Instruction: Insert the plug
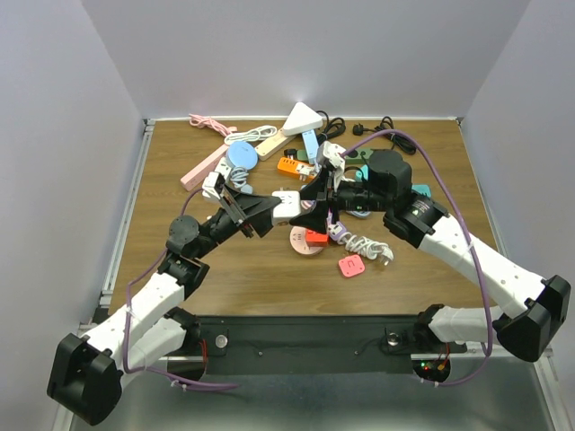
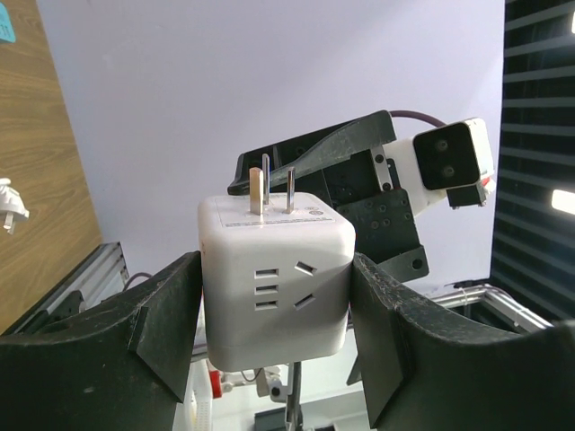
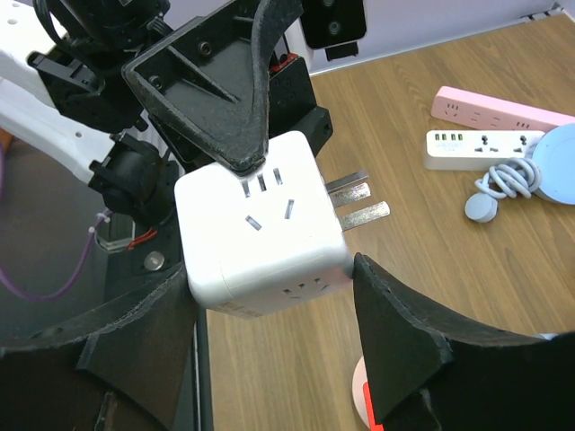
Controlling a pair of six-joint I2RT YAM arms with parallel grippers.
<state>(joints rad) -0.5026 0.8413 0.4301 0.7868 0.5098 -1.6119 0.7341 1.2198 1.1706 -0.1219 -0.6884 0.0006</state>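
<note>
A white cube socket adapter [image 1: 286, 205] with metal prongs [image 2: 269, 184] is held above the table's middle. My left gripper [image 1: 267, 210] is shut on it, its fingers [image 2: 171, 332] pressed on two opposite sides of the cube [image 2: 274, 278], prongs pointing away. My right gripper [image 1: 312, 197] is shut too, its fingers [image 3: 395, 332] flanking the same cube [image 3: 260, 224]. One fingertip is at the cube's corner below the prongs [image 3: 359, 202]. The left gripper's finger [image 3: 243, 90] lies on the cube's top face.
Power strips and plugs crowd the table's far half: a pink strip [image 1: 205, 166], a blue round socket [image 1: 241, 154], an orange adapter [image 1: 289, 165], a white triangular one [image 1: 303, 118]. A pink round socket [image 1: 307, 242], a white coiled cable [image 1: 364, 242] and a pink adapter [image 1: 351, 266] lie below the grippers.
</note>
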